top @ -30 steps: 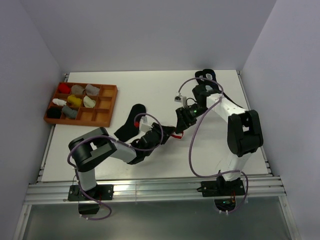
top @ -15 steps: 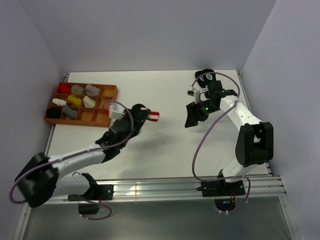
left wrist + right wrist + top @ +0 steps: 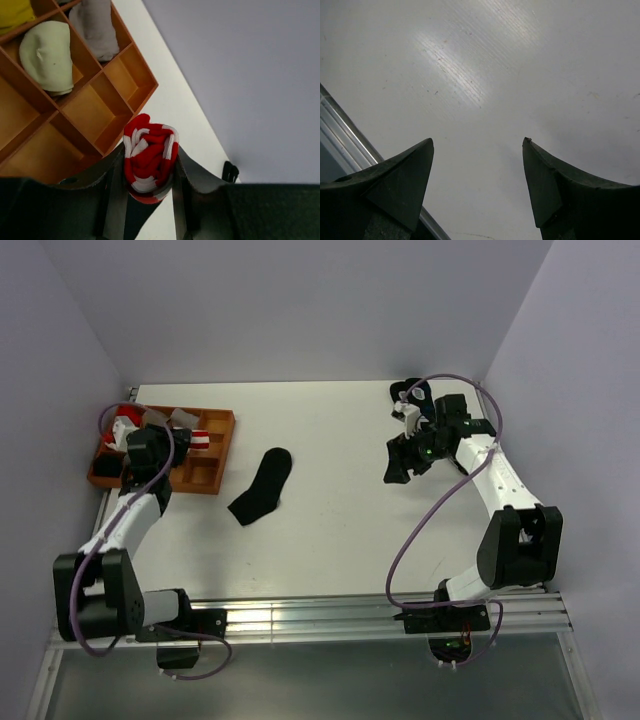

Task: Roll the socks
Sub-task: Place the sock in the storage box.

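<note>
While the left gripper [image 3: 150, 167] is pinching the red-and-white striped sock [image 3: 150, 152], rolled into a tight bundle, between its two fingers, its jaws are standing narrow, pressing on either side of the roll; the bundle is sticking out past the fingertips with its spiral of stripes facing the left wrist camera. Seen from the top view, the left arm [image 3: 135, 515] is reaching out to the left side of the table [image 3: 330, 530], and the striped roll is hanging over the right-hand part of the wooden tray [image 3: 228, 440], close to the edge that faces the middle of the table; whether it is touching the wood I cannot tell. Some of the tray's compartments are holding other things: a pale green bundle [image 3: 47, 52], a grey bundle [image 3: 97, 25] and a yellow bundle [image 3: 12, 10] are showing in the left wrist view. The black sock [image 3: 262, 485] is lying flat and unrolled on the white table, slanting, just to the right of the tray and touching neither gripper; it is sitting between the tray and the right arm [image 3: 490, 470], well apart from the latter. The right gripper [image 3: 477, 145] is hovering over the tabletop toward the far right, its jaws standing wide apart and holding nothing; a pale rail [image 3: 332, 127] along the table's edge is showing at the left of its wrist view.
</note>
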Robot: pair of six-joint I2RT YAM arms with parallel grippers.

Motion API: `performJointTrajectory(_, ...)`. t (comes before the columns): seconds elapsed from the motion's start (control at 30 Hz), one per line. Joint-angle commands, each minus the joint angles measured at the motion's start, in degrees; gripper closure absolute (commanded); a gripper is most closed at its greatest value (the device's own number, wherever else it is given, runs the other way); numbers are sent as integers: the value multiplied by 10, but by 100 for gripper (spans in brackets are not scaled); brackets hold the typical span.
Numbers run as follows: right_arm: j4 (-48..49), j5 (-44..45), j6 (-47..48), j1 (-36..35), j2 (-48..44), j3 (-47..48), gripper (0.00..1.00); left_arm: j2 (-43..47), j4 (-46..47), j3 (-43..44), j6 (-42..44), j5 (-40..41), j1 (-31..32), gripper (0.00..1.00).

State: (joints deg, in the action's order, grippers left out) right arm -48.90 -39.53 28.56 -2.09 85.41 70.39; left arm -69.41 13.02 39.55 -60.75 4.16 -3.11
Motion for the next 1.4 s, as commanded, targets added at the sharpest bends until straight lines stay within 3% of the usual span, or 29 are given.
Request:
performJointTrajectory(0.0,25,23,3,2,-20,14,22,-52,32,60,32,-75,-16,100)
performJointTrajectory(0.2,44,31,16,5,-26,-10,22,-87,22,62,36,-94,-76,100)
performJointTrajectory(0.33,47,24,20,6,-23,-17,22,-113,42,51,56,-153,-110,100)
performJointTrajectory(0.57,51,13,26,5,-20,-25,23,-190,22,90,135,-219,-167,100)
performJointTrajectory(0.83,57,3,30,5,-21,-31,23,-267,-48,155,209,-246,-184,100)
performJointTrajectory(1.37,62,1,38,5,-10,-41,25,-338,-172,181,291,-239,-196,100)
